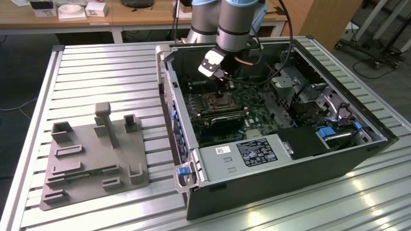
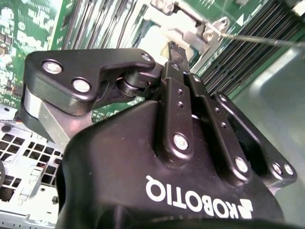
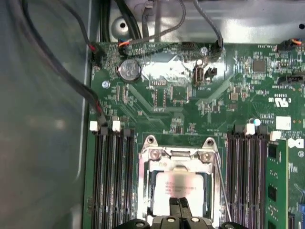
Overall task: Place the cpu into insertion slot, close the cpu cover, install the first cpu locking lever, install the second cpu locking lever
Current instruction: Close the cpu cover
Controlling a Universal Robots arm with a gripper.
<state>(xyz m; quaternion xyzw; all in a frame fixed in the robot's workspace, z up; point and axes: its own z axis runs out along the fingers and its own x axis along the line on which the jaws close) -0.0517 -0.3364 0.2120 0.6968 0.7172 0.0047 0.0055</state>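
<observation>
In the first wrist view the cpu (image 3: 177, 185) lies flat in the insertion slot (image 3: 144, 191), its silver-grey top showing through the square opening of the cpu cover (image 3: 178, 155). The cover lies down over the chip. A thin wire locking lever (image 3: 220, 177) runs along one side of the socket; it also appears as a thin rod (image 2: 259, 39) in the second wrist view. My gripper (image 3: 178, 206) hangs just above the chip's near edge with its fingers pressed together and nothing between them. In the exterior view the gripper (image 1: 222, 81) is inside the open case, above the socket (image 1: 222, 101).
Long black memory slots (image 3: 113, 181) flank the socket on both sides, and cables (image 3: 71, 71) run along the case wall. The case's metal walls (image 1: 168, 91) surround the board. A grey box with a black label (image 1: 247, 153) sits at the case's front. A grey fixture plate (image 1: 90, 159) lies on the table.
</observation>
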